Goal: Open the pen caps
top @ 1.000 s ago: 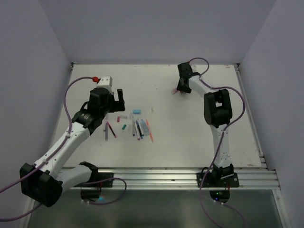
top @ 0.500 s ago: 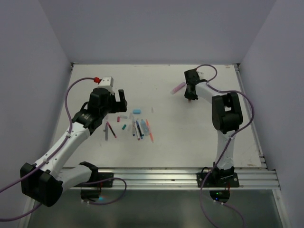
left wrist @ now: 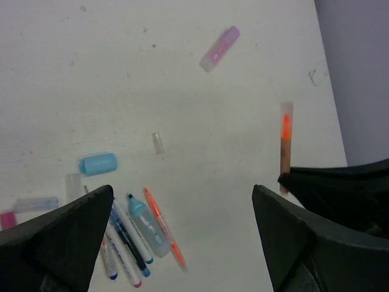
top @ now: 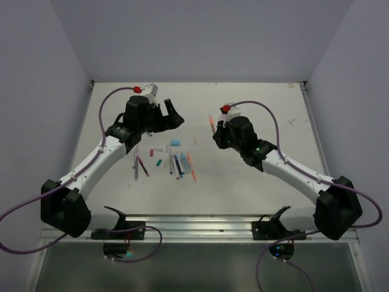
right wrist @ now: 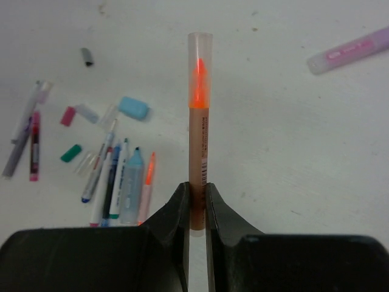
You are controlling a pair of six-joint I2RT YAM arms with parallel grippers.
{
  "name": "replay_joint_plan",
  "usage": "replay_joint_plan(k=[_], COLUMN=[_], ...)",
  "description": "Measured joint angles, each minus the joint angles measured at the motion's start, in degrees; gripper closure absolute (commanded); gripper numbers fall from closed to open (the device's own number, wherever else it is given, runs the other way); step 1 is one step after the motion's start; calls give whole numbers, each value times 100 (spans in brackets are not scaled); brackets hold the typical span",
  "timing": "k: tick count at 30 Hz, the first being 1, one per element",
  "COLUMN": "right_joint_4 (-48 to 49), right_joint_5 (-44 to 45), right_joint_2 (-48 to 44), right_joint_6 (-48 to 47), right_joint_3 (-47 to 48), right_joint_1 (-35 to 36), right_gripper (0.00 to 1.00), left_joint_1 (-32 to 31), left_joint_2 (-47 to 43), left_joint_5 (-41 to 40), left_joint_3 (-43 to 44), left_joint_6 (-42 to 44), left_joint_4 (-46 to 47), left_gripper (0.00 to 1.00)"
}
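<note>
Pen caps, loose, nearest first: you have a teal cap (top: 158,163) lying flat on the white table (top: 231,188), just left of the bundle of pens (top: 179,165).

Bundle: several thin pens lying side by side, among them a pale blue highlighter (right wrist: 130,176). A dark red pen (top: 141,165) lies apart, further left.

Light blue cap (top: 175,143): a stubby cylinder on its side, just beyond the bundle and not touching it.

Right claw (right wrist: 196,191): your jaws are pinched nearly together on the lower barrel of an orange pen (right wrist: 199,140), held above the table and pointing away from the wrist. Its clear cap (right wrist: 200,45) sits over the orange tip.

Left claw (top: 169,117): your jaws are spread as wide as they go, with nothing between them. It hovers over the table beyond the light blue cap, left of the orange pen.

Pink highlighter (left wrist: 220,48): farthest item, lying alone on the table, well apart from the bundle.
</note>
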Motion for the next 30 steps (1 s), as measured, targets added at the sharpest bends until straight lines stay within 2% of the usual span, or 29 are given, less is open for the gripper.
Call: replay_joint_plan(k=[4,8,16,20,21,23,24,30], right_joint_4=[511,807,1233,1390,1421,1464,1480,1582], right_joint_5=[-350,-557,-662,-660,-660,-660,-660,-632], right_joint_2=[-570,-667,-667,-667,-667,-667,-664,-658], right_joint_6=[-157,-225,-221,-221,-221,-221,-221,-214], right_joint_3=[-466,-636,-719,-741,-741,-741,-741,-741], right_joint_1=[409,678,916,946,949,966,973,1008], right_gripper=[100,100,100,100,100,100,100,100], left_joint_1=[-177,-540,-1182,-1346,-1368,-1384,-1388,-1416], left_joint_2=[341,658,927,1025,1032,1036,1036,1038], left_joint_5=[90,-79,-549,-828,-874,-944,-973,-1130], left_joint_3=[337,815,957,955,955,944,942,922], left_joint_6=[-302,-457,-833,-1019,-1062,-1152,-1165,-1259], left_joint_4=[221,354,597,629,645,704,739,844], left_gripper=[0,2,16,27,34,40,46,67])
